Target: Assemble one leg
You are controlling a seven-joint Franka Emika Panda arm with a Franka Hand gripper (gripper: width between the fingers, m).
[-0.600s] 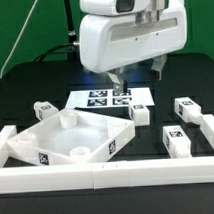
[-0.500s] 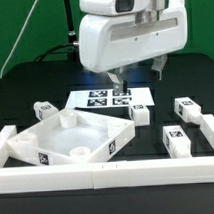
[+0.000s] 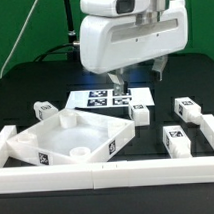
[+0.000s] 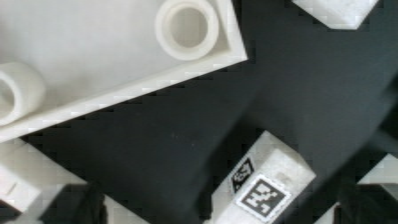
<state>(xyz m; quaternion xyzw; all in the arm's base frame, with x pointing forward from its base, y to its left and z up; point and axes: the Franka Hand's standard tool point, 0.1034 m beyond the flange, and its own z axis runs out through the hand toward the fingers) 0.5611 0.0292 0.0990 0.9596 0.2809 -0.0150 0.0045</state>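
Note:
The white square tabletop [image 3: 71, 141] lies at the exterior view's left, tilted against the front wall; its round holes [image 4: 191, 28] show in the wrist view. Several short white legs with marker tags lie loose: one [image 3: 139, 114] beside the tabletop's far corner, one [image 3: 43, 110] in the middle, two [image 3: 189, 109] [image 3: 177, 140] at the right. My gripper [image 3: 116, 88] hangs above the table near the middle leg. In the wrist view the front right leg [image 4: 267, 190] lies between my spread dark fingers [image 4: 75, 205], untouched. The gripper [image 4: 222, 208] is open and empty.
The marker board [image 3: 113, 97] lies flat behind the middle leg. A low white wall [image 3: 107, 175] runs along the front, with a raised piece [image 3: 210, 131] at the exterior view's right. The arm's white body [image 3: 132, 34] hides the area behind it.

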